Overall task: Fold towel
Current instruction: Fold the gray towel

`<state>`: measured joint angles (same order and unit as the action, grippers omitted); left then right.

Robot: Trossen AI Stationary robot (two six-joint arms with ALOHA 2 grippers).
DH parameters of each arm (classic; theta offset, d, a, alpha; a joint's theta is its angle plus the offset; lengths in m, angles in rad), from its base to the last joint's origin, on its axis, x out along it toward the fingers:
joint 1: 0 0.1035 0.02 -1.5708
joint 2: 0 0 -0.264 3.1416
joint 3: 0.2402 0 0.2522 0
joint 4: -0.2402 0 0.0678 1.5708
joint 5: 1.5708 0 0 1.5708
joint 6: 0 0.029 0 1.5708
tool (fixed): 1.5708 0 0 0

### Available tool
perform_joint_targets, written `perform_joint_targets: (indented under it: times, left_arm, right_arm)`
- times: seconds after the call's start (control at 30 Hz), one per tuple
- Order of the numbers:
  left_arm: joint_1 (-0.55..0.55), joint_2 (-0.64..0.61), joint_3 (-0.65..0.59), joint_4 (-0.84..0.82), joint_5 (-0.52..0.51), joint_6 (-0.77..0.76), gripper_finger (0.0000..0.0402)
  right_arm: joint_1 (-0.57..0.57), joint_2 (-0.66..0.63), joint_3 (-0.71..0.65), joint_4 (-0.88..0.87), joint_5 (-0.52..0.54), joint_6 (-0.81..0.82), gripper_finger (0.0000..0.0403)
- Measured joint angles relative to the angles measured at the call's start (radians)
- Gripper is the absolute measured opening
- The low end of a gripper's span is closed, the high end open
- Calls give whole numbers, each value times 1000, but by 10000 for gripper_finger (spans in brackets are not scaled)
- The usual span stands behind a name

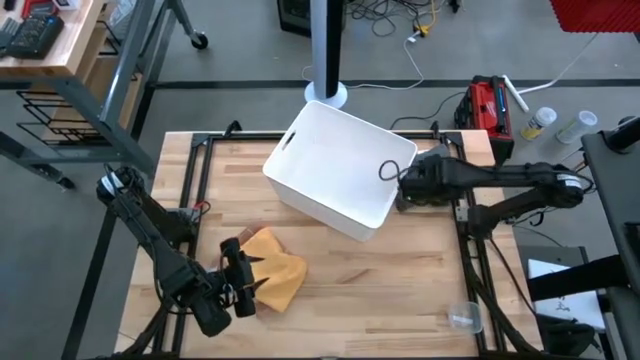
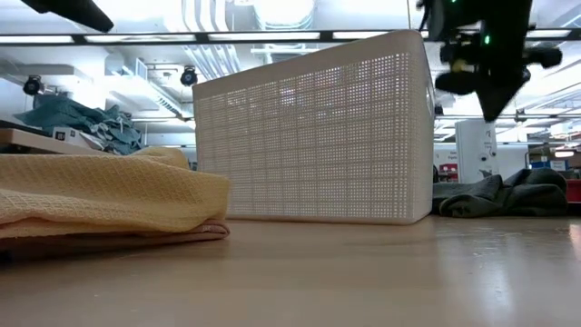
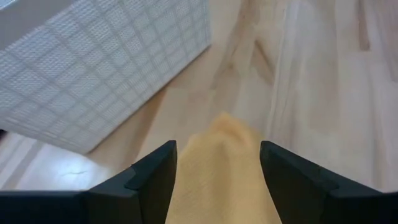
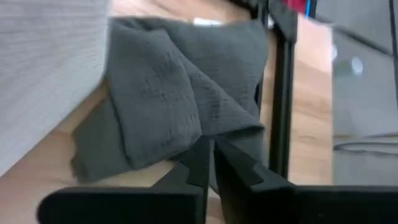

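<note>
Wooden counter (image 1: pixel 400 270) carries what we need: the yellow towel (image 1: pixel 272 275) lies crumpled near the front left, and our left gripper (image 1: pixel 238 283) sits right at its edge, fingers spread, the cloth running forward between them in the left wrist view — so the left arm is plainly the nearer one. Our right gripper (image 1: pixel 403 186), fingers pressed together, waits by the white basket (image 1: pixel 340 170), over a grey cloth (image 4: pixel 180 106) lying beside — not inside — it; the basket is empty
</note>
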<state>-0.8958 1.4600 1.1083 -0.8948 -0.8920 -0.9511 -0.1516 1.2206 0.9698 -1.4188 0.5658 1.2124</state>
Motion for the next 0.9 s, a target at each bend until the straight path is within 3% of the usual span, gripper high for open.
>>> perform_joint_targets:
  times: [0.17,0.27,0.43,0.6,0.73,0.9]
  left_arm:
    - [6,-6,-19,-8,-15,-3,218]
    - [6,-7,-25,-13,-15,-5,215]
    - [7,-8,-30,-18,-15,-11,214]
    - [8,-8,-32,-24,-16,-28,217]
    - [8,-8,-34,-26,-15,-50,219]
    - [8,-8,-35,-24,-15,-62,211]
  right_arm:
    - [-161,44,-87,266,-122,-190,79]
    - [-229,101,-121,332,-136,-271,125]
    - [-301,191,-120,342,-166,-295,188]
    - [-314,273,-118,371,-173,-327,219]
    - [-320,293,-116,397,-190,-365,194]
    - [-320,294,-118,400,-185,-386,82]
